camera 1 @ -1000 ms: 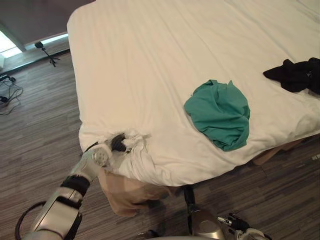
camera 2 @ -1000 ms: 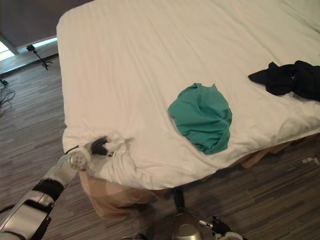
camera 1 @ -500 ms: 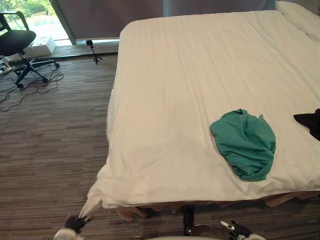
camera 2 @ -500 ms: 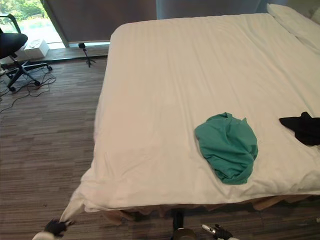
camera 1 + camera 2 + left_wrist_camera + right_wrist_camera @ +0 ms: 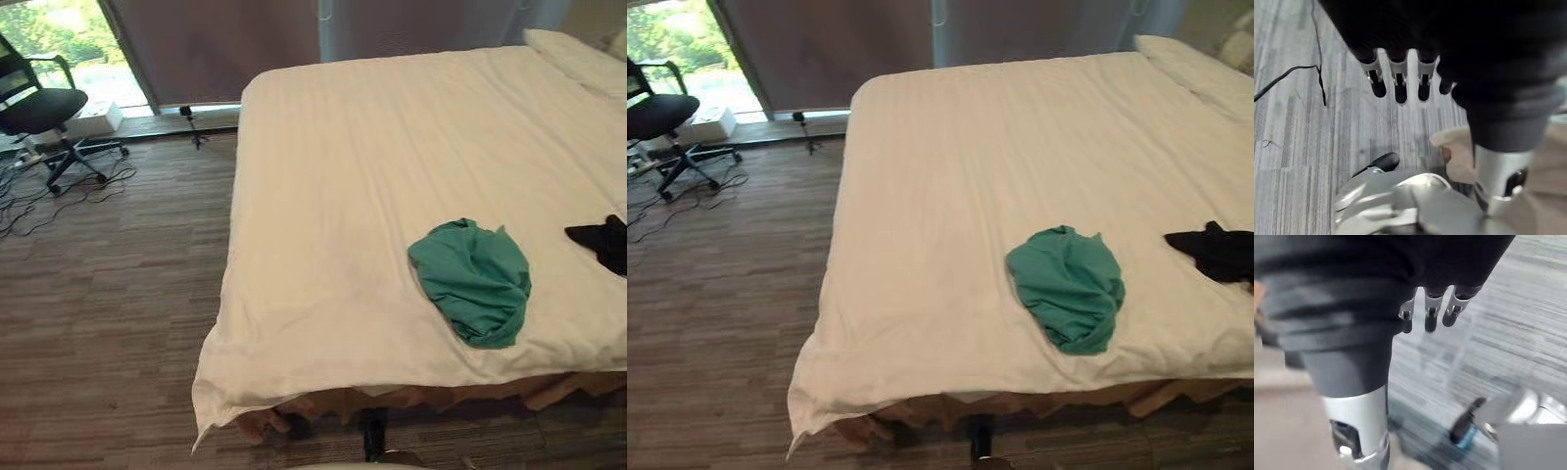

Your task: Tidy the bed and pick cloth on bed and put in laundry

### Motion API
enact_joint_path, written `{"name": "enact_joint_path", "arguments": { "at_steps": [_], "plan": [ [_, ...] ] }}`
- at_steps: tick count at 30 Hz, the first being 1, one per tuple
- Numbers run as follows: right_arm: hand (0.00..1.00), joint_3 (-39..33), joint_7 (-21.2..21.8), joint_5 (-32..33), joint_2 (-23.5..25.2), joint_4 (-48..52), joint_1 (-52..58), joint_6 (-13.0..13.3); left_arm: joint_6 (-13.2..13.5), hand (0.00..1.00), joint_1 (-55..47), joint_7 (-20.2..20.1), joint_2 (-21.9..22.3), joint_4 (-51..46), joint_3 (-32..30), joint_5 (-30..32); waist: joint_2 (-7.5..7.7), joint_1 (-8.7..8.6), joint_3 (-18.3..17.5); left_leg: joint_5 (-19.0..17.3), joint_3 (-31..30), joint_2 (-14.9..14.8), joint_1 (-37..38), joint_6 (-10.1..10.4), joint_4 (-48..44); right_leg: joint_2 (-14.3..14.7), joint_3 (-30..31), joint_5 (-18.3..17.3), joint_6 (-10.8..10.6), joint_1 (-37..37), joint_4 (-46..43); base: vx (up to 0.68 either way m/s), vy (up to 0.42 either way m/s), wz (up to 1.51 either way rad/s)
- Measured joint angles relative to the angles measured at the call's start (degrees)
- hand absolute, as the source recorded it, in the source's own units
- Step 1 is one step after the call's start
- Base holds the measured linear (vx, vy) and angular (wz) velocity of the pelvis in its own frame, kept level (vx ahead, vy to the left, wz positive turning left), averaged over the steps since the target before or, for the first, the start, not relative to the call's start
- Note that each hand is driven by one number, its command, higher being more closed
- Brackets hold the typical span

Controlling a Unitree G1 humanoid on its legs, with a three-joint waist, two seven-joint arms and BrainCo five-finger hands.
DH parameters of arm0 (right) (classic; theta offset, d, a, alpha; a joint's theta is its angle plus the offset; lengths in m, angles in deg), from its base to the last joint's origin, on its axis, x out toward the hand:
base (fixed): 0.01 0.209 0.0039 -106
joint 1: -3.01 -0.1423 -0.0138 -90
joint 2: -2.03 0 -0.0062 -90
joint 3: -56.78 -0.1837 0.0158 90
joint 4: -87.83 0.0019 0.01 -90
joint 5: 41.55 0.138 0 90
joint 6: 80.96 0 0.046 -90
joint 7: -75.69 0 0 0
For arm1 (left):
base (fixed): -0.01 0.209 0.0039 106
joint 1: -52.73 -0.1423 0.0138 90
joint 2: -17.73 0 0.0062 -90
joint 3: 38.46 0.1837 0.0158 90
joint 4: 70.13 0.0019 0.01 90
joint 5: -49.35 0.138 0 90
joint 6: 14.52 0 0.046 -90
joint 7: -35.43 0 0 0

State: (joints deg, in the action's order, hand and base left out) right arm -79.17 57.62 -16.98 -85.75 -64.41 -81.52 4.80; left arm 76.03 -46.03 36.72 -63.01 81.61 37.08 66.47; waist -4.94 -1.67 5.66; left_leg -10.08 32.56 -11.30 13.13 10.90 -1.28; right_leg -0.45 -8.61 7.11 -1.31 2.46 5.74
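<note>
Left eye view: green cloth, crumpled into a rounded heap, lies on the bed near its foot edge, toward the robot's right. Black cloth lies on the same bed further right, apart from the green cloth and partly cut off by the frame edge. White cover is spread flat with faint creases; its near left corner hangs past the mattress toward the floor, and a tan skirt shows beneath the foot edge. Pillow rests at the far right of the bed. Black chair stands on the floor at far left beside a bright window; a small tripod stands near the bed's far left corner. Left wrist view: left hand hangs above the floor, fingers straight and released, grasping nothing. Right wrist view: right hand likewise hangs above the floor, fingers straight, released and empty.
</note>
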Motion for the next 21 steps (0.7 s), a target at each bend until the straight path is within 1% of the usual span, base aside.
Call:
{"name": "enact_joint_path", "arguments": {
  "at_steps": [1,3,4,5,7,8,9,10,11,12,13,14,15,16,18,20,21],
  "plan": [
    [1.0,-0.2,-1.0,-0.9,-1.3,3.4,-0.2,1.6,0.6,0.0,0.7,0.2,-0.4,-1.1,1.4,-0.6,0.02,-0.77,0.0,0.0,0.0,0.0,0.1,0.0,0.0,0.0,0.0,0.0,0.0,0.0,0.0,0.02,0.005,-0.16],
    [1.0,0.9,-2.2,-3.5,-3.0,9.4,-0.6,3.8,1.1,0.0,1.3,1.0,-1.1,-2.7,3.4,-1.6,0.22,-1.6,0.1,0.0,0.1,0.2,0.1,0.0,0.0,0.0,0.4,0.0,0.0,0.1,0.0,-0.01,0.009,-0.1],
    [1.0,3.2,-3.1,-5.8,-5.1,16.7,-0.8,5.0,1.6,0.0,1.5,1.3,-2.0,-4.4,5.4,-2.8,0.61,-1.89,0.1,0.0,0.4,0.3,0.2,0.0,0.0,0.0,1.1,0.0,-0.1,0.4,0.0,-0.03,0.01,-0.21],
    [1.0,4.2,-3.3,-6.7,-6.1,19.5,-1.0,5.4,1.7,0.0,1.5,1.3,-2.2,-5.1,5.8,-3.0,0.74,-1.89,0.1,0.0,0.8,0.4,0.2,0.0,0.0,0.0,1.4,0.0,-0.1,0.6,0.0,-0.04,0.005,-0.25],
    [1.0,7.9,-3.2,-9.0,-9.3,28.8,-2.6,6.2,1.7,0.0,1.5,2.0,-3.6,-6.5,8.0,-4.1,1.19,-1.95,0.4,0.0,1.4,0.6,0.3,0.0,-0.1,0.0,2.0,0.1,-0.2,0.9,0.0,-0.04,-0.006,-0.15],
    [1.0,10.1,-2.6,-10.8,-10.4,33.5,-4.0,6.2,1.7,0.0,1.5,2.1,-4.4,-6.8,9.3,-4.9,1.74,-2.0,0.7,0.0,1.4,0.6,0.6,0.0,-0.4,0.0,2.3,0.1,-0.2,0.8,0.0,-0.04,-0.012,-0.09],
    [1.0,11.3,-2.3,-11.6,-10.7,35.3,-4.5,5.9,1.6,0.0,1.4,2.1,-4.7,-6.9,9.5,-4.9,2.09,-1.98,1.0,0.0,1.5,0.5,0.6,0.0,-0.7,0.0,2.5,0.1,-0.2,0.8,0.0,-0.05,-0.015,-0.11],
    [1.0,14.1,-1.1,-13.7,-11.1,39.6,-5.5,5.6,1.4,0.0,1.2,2.0,-4.8,-7.0,9.7,-5.0,2.48,-1.8,1.2,0.0,1.5,0.5,0.6,0.0,-1.1,0.0,2.7,0.2,-0.2,0.8,0.0,-0.07,-0.017,-0.07],
    [1.0,16.8,0.5,-15.9,-11.3,43.9,-6.6,5.1,1.2,0.0,0.9,2.0,-4.8,-7.0,10.4,-5.0,2.55,-1.77,1.2,0.0,1.4,0.4,0.6,0.0,-1.1,0.0,2.6,0.2,-0.2,0.8,0.0,-0.07,-0.015,-0.05],
    [1.0,18.7,1.6,-16.7,-11.3,46.3,-7.4,4.8,1.1,0.0,0.7,2.0,-4.8,-7.0,11.2,-4.9,2.6,-1.76,1.3,0.0,1.4,0.5,0.6,0.0,-1.1,0.0,2.6,0.3,-0.1,0.8,0.0,-0.07,-0.007,0.02],
    [1.0,22.2,3.7,-17.9,-11.7,49.2,-8.5,4.5,0.9,0.0,0.6,2.0,-4.7,-7.0,11.7,-4.9,2.73,-1.63,1.3,0.0,1.4,0.5,0.5,0.0,-1.0,0.0,2.6,0.3,-0.1,0.8,0.0,-0.07,0.0,0.03],
    [1.0,27.8,7.5,-18.0,-12.4,52.6,-10.3,4.7,0.3,0.0,0.5,2.0,-4.7,-7.0,11.9,-4.9,2.91,-1.42,1.4,0.0,1.2,0.4,0.2,0.0,-1.0,0.0,2.5,0.3,0.0,1.0,0.0,-0.08,0.0,0.04],
    [1.0,33.1,12.2,-17.1,-13.8,55.5,-13.0,5.2,-0.1,0.0,0.4,2.2,-4.7,-7.0,11.9,-4.9,3.06,-1.15,1.4,0.0,1.2,0.5,-0.3,0.0,-1.0,0.0,2.3,0.6,0.0,1.4,0.0,-0.06,-0.002,0.02],
    [1.0,35.5,14.4,-16.5,-14.4,56.6,-14.5,5.6,-0.3,0.0,0.3,2.2,-4.7,-6.9,11.9,-4.9,3.16,-1.12,1.5,0.0,1.2,0.5,-0.3,0.0,-1.0,0.0,2.3,0.7,0.0,1.5,0.0,-0.06,-0.003,0.02],
    [1.0,42.7,20.5,-14.2,-16.4,59.0,-19.7,6.6,-1.0,0.0,0.3,2.2,-4.7,-6.3,11.9,-5.1,3.45,-0.73,1.4,0.1,0.5,0.4,-0.7,0.1,-1.0,-0.1,1.6,0.9,0.1,1.4,0.0,-0.05,-0.002,0.13],
    [1.0,47.1,24.2,-11.8,-16.7,59.2,-23.3,7.5,-1.1,0.0,0.3,2.3,-4.7,-5.9,11.9,-5.6,3.9,-0.5,1.3,0.3,-0.4,0.4,-1.0,0.3,-0.9,-0.2,0.9,1.0,0.2,1.4,0.0,-0.04,0.001,0.17],
    [1.0,50.2,26.6,-9.7,-16.6,59.2,-25.9,7.7,-1.2,0.0,0.3,2.3,-4.5,-5.6,11.8,-6.0,4.35,0.47,1.3,0.6,-0.5,0.6,-1.1,0.1,-0.8,-0.1,0.7,1.5,0.6,1.4,0.0,-0.04,0.002,0.06]
  ]
}}
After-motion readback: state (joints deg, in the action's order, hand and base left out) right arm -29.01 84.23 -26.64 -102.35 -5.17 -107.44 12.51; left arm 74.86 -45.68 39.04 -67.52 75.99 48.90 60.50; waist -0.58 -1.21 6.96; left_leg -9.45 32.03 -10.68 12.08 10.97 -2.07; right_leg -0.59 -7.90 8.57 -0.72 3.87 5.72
